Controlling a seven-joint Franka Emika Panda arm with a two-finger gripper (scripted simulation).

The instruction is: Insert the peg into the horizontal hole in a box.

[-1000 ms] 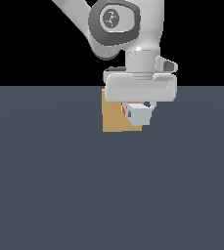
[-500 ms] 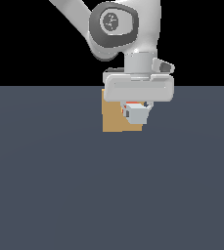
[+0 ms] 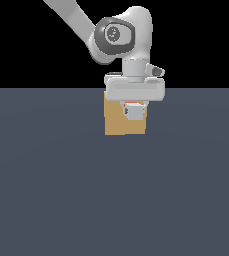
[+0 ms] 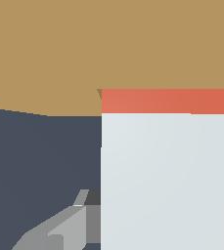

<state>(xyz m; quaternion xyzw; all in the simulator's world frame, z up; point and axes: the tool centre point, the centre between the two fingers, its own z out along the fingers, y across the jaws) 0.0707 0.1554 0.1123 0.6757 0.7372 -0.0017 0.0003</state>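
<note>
The tan box [image 3: 117,122] stands on the dark floor, and in the wrist view the box [image 4: 50,53] fills the far side. My gripper [image 3: 133,113] hangs in front of its upper face, shut on the peg [image 3: 132,111]. Seen end-on in the exterior view, the peg shows as a small pale square with a red-orange strip above. In the wrist view the peg [image 4: 167,180] is a wide pale slab whose red-orange end [image 4: 167,100] meets the box face. A dark corner of the hole [image 4: 99,92] shows beside that end. One grey finger [image 4: 59,229] shows beside the peg.
A dark blue-grey floor [image 3: 51,190] spreads around the box. The white arm [image 3: 118,40] rises above the gripper towards the exterior view's left.
The gripper with the peg has moved closer to the box, and the peg's red-orange strip still shows. The box has not moved.
</note>
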